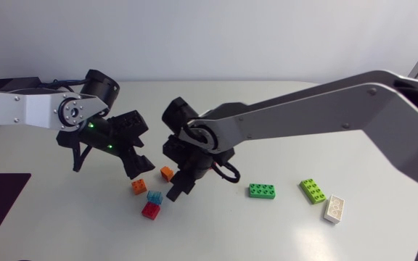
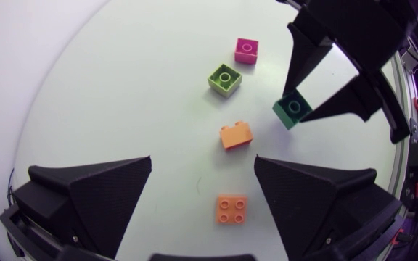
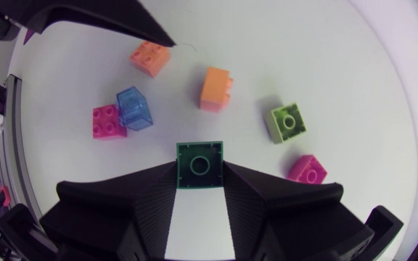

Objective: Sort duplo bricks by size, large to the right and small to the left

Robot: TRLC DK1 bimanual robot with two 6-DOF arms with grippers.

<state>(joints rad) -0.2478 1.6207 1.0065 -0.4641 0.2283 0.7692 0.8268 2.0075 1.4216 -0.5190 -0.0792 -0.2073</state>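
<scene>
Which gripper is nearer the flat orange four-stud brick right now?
Left. The left gripper hangs over the flat orange brick, which shows between its open fingers; the right gripper is farther off to the side, shut on a dark green brick.

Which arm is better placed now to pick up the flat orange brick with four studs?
Left. The left gripper is open with the orange brick between its fingers; the right gripper is shut on a green brick.
</scene>
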